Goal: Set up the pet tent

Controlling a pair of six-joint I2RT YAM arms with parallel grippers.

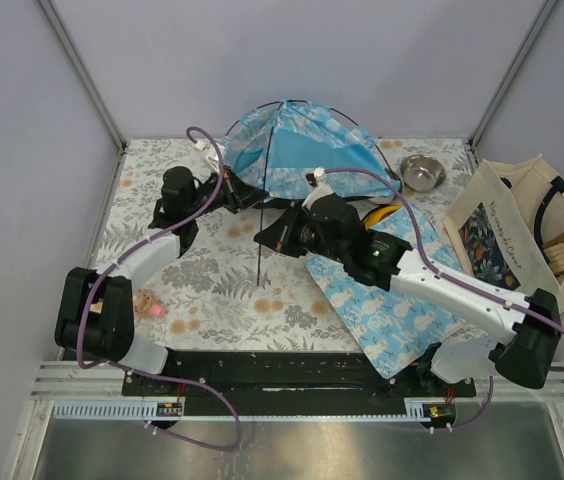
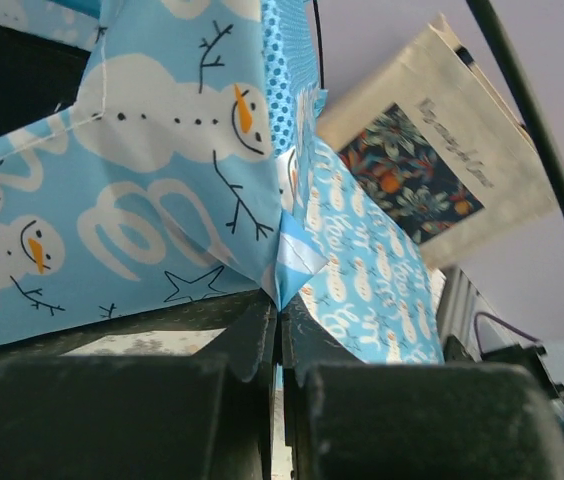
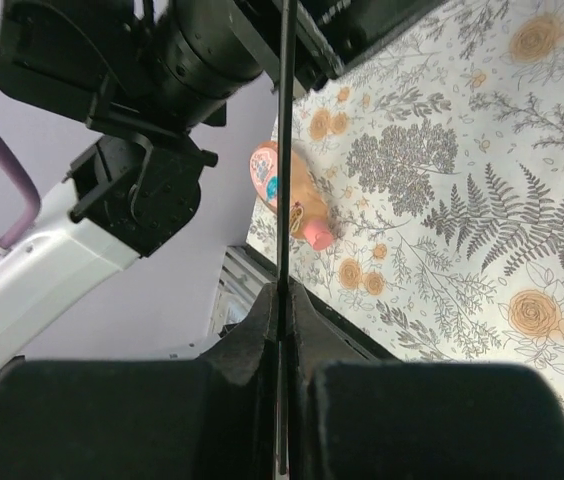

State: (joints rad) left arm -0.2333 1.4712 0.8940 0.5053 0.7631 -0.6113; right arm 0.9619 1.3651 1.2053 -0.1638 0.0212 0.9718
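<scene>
My left fingers [image 2: 264, 335] pinch a corner of the pet tent [image 1: 297, 145], domed at the desk's [image 1: 212, 290] rear. My right fingers [image 3: 265, 315] clamp its thin black pole [image 3: 284, 180]. Bending further could spring the pole loose or slip the fabric.

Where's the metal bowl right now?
In the top view, the bowl sits at the far right of the table, just right of the tent and left of the tote bag.
</scene>
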